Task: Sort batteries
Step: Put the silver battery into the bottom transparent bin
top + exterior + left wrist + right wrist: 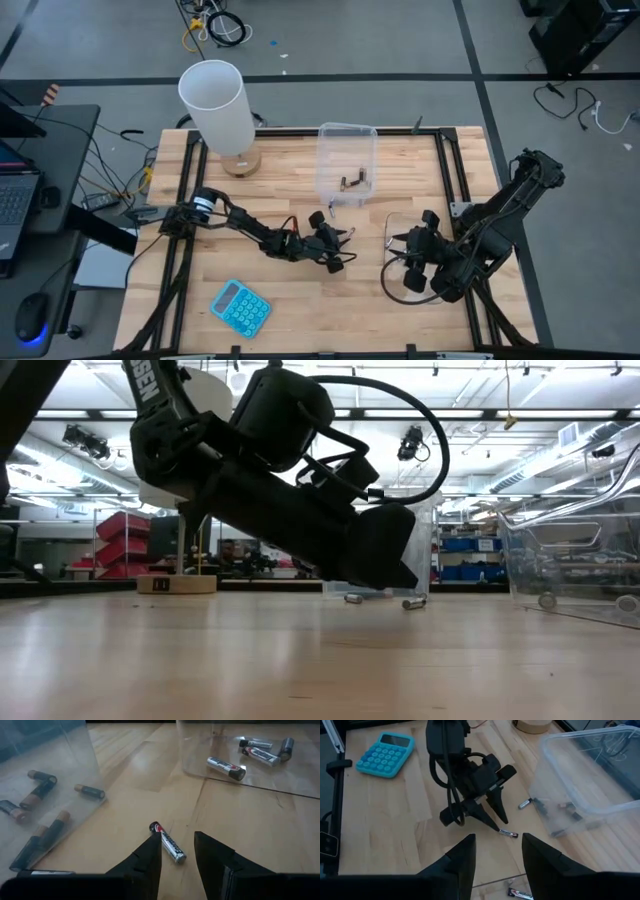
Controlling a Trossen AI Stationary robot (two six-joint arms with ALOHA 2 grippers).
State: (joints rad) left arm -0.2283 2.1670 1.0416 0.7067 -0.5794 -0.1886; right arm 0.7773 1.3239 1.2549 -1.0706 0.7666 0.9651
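While one silvery battery [169,843] is lying loose on the bare wood near the table's middle, the left gripper [177,854] is hanging just over it with jaws parted, gripping nothing. Dark batteries [354,181] are lying in the clear tub [346,133] toward the table's far edge. Near the right edge, the right gripper [403,258] is waiting with jaws spread and empty.

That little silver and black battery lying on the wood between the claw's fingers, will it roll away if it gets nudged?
Probably. The small silver-and-black cylindrical battery lies on its side on the smooth wooden table, so a sideways nudge from the open left claw would likely roll it. Its glossy casing looks slippery. It looks rigid, unlikely to bend.
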